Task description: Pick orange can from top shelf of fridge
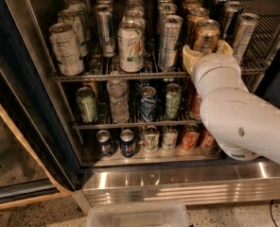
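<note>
Camera view: gripper at top shelf of fridge, fingers spread astride orange can.

Commercial-type spot, prob. a shop, canteen or office break area; can't tell which. Main clue is the fridge: big drinks cooler w/ dark frame, glass door swung open at left, ribbed stainless base, two chrome wire racks. The racks are packed front to back w/ rows of drink cans, sorted by brand, plus a water bottle on the lower rack, far more stock than a home would keep. Floor is speckled terrazzo-like, w/ a clear plastic bin on it. White robot arm reaches in, gripper at the orange can, front right of the top shelf
</note>
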Controlling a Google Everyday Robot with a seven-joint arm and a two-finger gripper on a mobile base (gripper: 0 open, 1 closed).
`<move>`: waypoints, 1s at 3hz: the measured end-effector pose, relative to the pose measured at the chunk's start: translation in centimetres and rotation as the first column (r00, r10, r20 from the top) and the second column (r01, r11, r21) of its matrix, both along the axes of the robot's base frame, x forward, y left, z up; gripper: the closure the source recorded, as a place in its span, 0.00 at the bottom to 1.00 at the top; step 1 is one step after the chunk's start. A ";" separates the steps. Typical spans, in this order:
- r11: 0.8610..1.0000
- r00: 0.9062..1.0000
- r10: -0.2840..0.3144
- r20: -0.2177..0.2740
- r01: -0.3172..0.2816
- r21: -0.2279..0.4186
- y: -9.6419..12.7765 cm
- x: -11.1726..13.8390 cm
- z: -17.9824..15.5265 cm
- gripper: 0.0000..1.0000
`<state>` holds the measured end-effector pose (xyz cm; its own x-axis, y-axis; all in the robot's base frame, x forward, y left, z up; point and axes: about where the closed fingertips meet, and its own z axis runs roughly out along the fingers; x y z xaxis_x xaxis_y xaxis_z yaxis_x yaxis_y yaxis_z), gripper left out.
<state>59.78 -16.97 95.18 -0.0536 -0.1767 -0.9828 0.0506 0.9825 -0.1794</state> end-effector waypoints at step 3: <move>0.999 0.999 -0.052 -0.005 0.052 -0.012 -1.2 3.0 -0.5 0.48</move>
